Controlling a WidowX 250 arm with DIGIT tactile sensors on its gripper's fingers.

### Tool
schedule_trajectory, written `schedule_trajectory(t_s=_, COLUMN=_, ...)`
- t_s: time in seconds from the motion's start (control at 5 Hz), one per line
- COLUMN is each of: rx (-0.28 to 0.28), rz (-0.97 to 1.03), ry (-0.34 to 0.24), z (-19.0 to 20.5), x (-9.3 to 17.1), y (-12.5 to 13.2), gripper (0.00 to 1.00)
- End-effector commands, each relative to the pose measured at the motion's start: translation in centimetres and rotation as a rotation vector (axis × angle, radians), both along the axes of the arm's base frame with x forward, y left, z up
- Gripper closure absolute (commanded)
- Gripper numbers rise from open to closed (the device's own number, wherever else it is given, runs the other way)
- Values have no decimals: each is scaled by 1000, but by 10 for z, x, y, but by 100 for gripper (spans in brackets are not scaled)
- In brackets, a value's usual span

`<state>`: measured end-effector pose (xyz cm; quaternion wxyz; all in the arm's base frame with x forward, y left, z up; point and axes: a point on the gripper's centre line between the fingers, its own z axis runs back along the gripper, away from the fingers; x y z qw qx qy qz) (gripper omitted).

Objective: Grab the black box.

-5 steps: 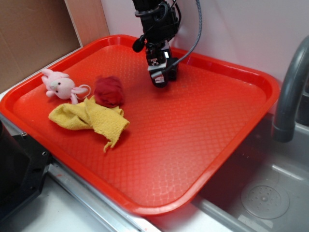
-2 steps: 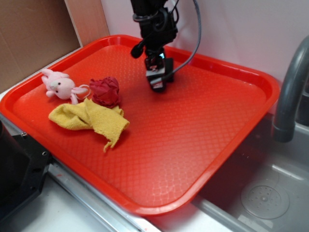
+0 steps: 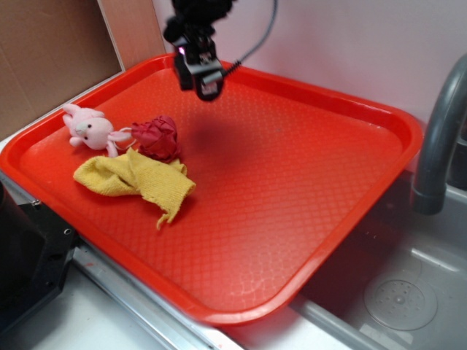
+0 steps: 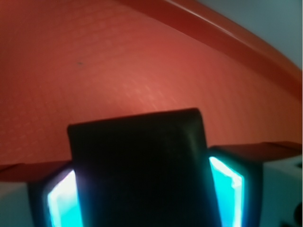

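Gripper (image 3: pixel 206 86) hangs in the air above the far left part of the tray, pinching the black box (image 4: pixel 139 170) between its two fingers. From the exterior view the box is hard to tell apart from the dark fingers. The wrist view shows it plainly: a flat, smooth black rectangle with rounded corners filling the lower middle of the picture, clamped on both sides by pads (image 4: pixel 61 198) that glow cyan, with textured red plastic well below it. Moving left to right in the exterior view, a small pink plush bunny (image 3: pixel 91 127) lies near the left rim, a crumpled yellow terry cloth (image 3: pixel 135 179) spreads just in front of it, and a wrinkled dark red cloth wad (image 3: pixel 157 137) sits touching the cloth's far edge. All rest on a glossy red plastic tray (image 3: pixel 306 197) with a fine diamond-pattern surface and raised, rounded rim. At the right, a curved grey faucet (image 3: pixel 438 138) rises over a steel sink (image 3: pixel 398 292).
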<state>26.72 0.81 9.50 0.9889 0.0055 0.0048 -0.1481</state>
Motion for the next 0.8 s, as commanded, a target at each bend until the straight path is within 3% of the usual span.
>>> schedule_trajectory(t_s=0.0, rx=-12, rz=272, ry=-31, z=70, x=-38, y=6, gripper=100)
schedule_trajectory(t_s=0.4, rx=12, rz=358, ry=-34, z=69, x=-57, y=0, gripper=100)
schedule_trajectory(t_s=0.6, rx=39, rz=351, ry=-28, z=59, x=-41, y=-6, gripper=100)
